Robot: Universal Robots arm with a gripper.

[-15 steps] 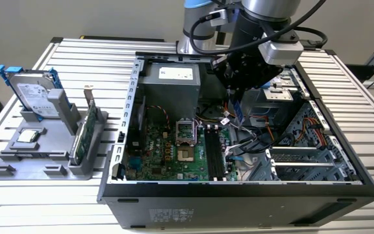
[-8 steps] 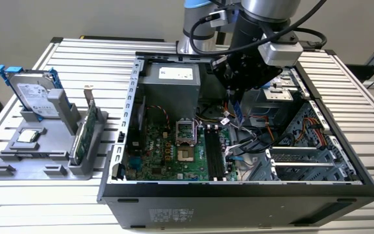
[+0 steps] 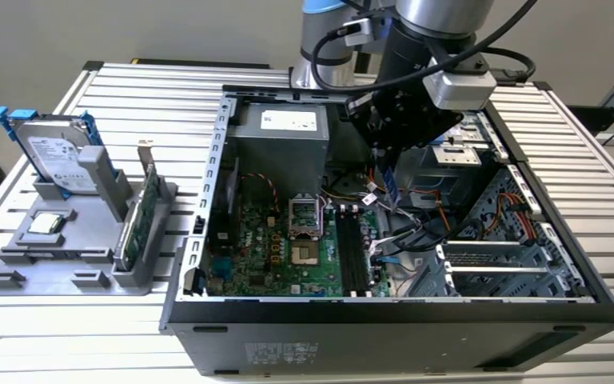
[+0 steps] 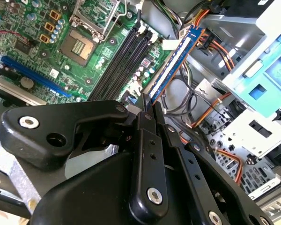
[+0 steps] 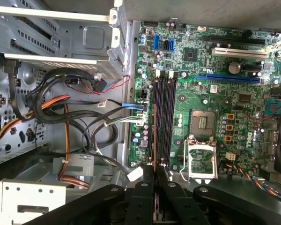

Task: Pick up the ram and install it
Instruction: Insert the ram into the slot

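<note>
Ram (image 4: 175, 58) is hanging clamped between the gripper's (image 4: 147, 105) closed fingers, poised above the black memory slots (image 5: 161, 119) on the green motherboard (image 5: 210, 93), inside the open computer case (image 3: 392, 320) sitting on the slatted table's (image 3: 61, 352) middle.

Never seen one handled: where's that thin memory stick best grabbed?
Probably across its two broad flat faces, coming from above, opposite the memory slots. The ram is thin and flat, so the pincer can clamp it squarely, as it does now.
</note>
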